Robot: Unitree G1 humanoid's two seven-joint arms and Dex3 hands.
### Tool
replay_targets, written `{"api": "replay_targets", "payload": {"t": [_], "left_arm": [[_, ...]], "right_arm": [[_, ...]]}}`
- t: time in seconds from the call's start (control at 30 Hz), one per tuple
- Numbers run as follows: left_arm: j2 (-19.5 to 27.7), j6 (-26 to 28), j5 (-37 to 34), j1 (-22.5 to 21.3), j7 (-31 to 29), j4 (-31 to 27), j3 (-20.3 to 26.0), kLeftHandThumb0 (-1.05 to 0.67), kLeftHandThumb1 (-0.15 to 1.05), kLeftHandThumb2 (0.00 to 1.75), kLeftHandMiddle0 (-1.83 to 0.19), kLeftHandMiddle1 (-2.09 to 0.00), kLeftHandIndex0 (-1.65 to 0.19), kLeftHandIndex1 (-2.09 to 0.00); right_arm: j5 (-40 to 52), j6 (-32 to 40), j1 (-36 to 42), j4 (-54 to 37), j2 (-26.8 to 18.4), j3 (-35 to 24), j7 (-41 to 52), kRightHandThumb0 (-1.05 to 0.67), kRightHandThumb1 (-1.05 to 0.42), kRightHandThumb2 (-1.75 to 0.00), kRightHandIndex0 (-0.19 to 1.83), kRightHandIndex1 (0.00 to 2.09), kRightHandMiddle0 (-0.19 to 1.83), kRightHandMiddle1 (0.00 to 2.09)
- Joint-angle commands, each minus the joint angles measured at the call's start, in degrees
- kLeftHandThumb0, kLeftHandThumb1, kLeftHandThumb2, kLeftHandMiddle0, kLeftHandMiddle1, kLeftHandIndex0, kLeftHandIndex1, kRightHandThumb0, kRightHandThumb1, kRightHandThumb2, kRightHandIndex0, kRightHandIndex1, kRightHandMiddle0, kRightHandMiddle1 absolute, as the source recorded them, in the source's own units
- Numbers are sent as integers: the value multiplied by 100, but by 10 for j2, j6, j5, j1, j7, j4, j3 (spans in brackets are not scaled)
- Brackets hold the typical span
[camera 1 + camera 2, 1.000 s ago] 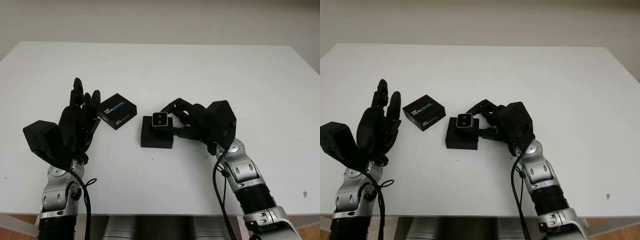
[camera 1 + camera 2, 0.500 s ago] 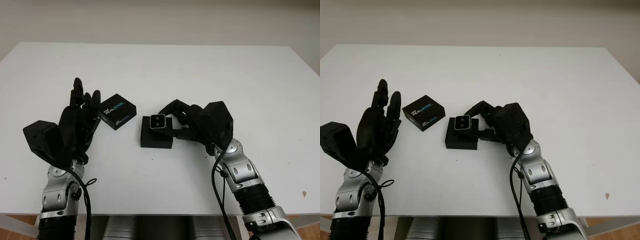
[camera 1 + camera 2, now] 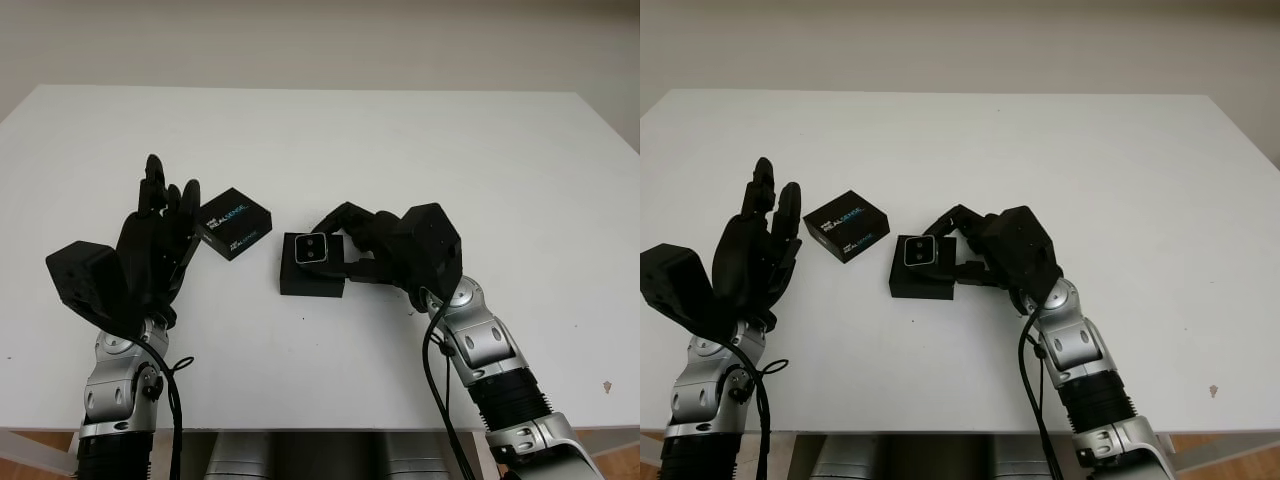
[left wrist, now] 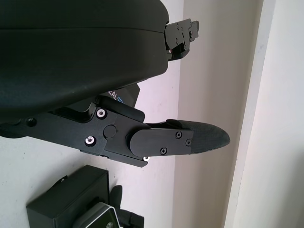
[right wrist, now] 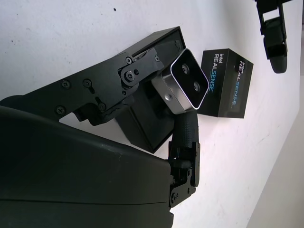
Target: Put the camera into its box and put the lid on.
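Observation:
A small silver camera (image 3: pixel 308 249) with two dark lenses is held in my right hand (image 3: pixel 345 248), whose fingers are curled around it just above the open black box (image 3: pixel 312 279) near the table's middle. In the right wrist view the camera (image 5: pixel 186 83) hangs over the box (image 5: pixel 147 118), tilted, with the lenses facing up. The lid (image 3: pixel 234 222), black and printed REALSENSE, lies on the table to the left of the box. My left hand (image 3: pixel 160 225) is raised upright just left of the lid and holds nothing.
The white table (image 3: pixel 400 150) stretches wide behind and to the right of the box. Its front edge runs close to both forearms. A pale wall stands beyond the far edge.
My right hand has shifted a little to the left with the camera, bringing it over the box's middle. The left hand and the lid have stayed in place.

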Motion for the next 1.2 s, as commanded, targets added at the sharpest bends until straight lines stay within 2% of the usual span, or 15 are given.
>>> {"api": "replay_targets", "payload": {"t": [0.0, 0.57, 0.8, 1.17], "left_arm": [[3, -2, 0, 3, -2, -5, 1, -68, 105, 39, 19, -4, 19, -2], [1, -4, -5, 7, 0, -9, 3, -68, 105, 38, 19, -4, 19, -2], [1, -2, -4, 12, 1, -15, 3, -68, 105, 38, 19, -4, 19, -2], [3, -1, -7, 10, -3, -12, 4, -68, 105, 38, 19, -4, 19, -1]], "right_arm": [[-2, 4, 17, 4, 4, 14, 10, -36, -95, -6, 22, 6, 26, 184], [-23, -13, 21, 21, 3, 21, 5, -35, -95, -5, 22, 5, 22, 181], [-35, 3, 22, 13, 8, 23, -17, -35, -96, -6, 23, 6, 21, 184], [-39, -18, 15, 37, 13, 13, -52, -37, -95, -5, 23, 6, 20, 184]]}}
